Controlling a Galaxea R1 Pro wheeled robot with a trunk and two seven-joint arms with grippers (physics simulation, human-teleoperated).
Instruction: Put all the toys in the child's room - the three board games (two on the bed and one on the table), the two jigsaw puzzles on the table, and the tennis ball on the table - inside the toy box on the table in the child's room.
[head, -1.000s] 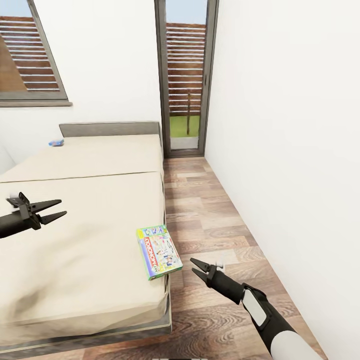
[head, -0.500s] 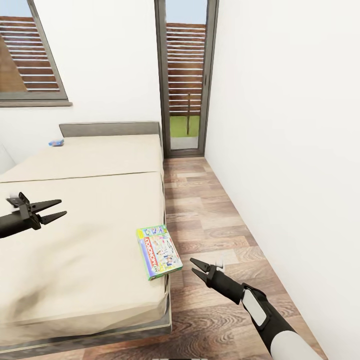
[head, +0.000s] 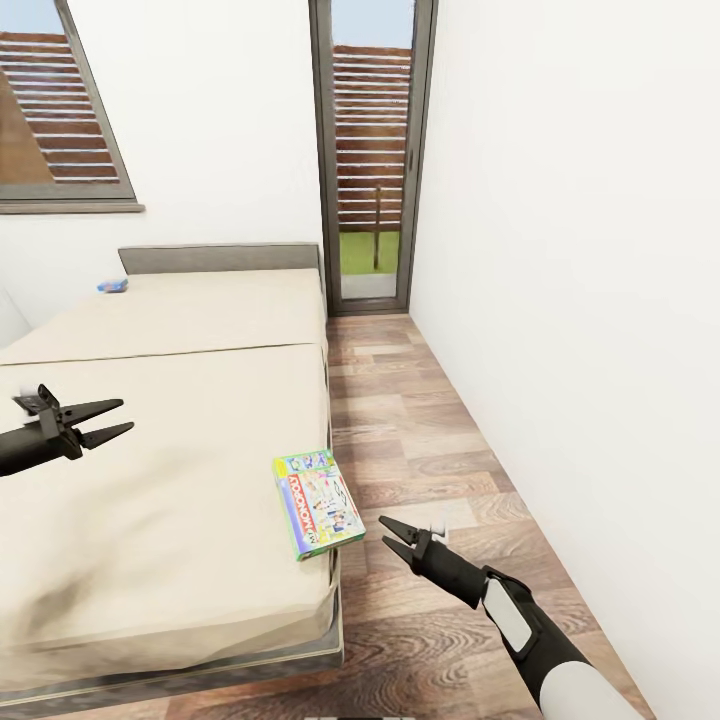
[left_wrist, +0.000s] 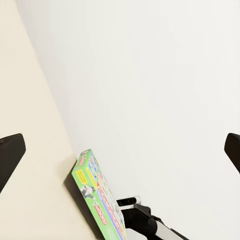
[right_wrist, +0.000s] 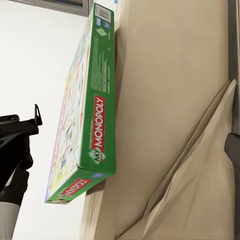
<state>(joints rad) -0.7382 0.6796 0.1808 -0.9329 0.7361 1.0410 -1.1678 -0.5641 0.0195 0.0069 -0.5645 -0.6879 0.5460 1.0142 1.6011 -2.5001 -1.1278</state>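
Lettering on the green board game (right_wrist: 87, 115) reads "MY MONOPOLY" in white on a red band along its side edge in the right wrist view, and the same red logo band shows on its printed lid in the head view (head: 317, 502), just below centre of the frame. The box lies flat on the beige mattress of the bed (head: 170, 440), at the corner nearest the wooden floor (head: 430, 470), with one corner slightly past the mattress edge. A smaller blue board game (head: 112, 285) rests in the upper left of the frame, on the far part of the mattress close to the grey headboard (head: 220, 257); its print is too small to read. The right gripper (head: 396, 535) hangs over the floor just beside the green box, apart from it, fingers parted and holding nothing. The left gripper (head: 110, 420) hovers above the mattress at the left edge of the frame, well apart from both boxes, its two fingers spread and empty. Behind the bed stand a slatted window (head: 60, 110) at upper left and a narrow glass door (head: 372, 150) at top centre, and a plain white wall (head: 580, 300) fills the right side. Nothing lies between the right gripper and the green box.
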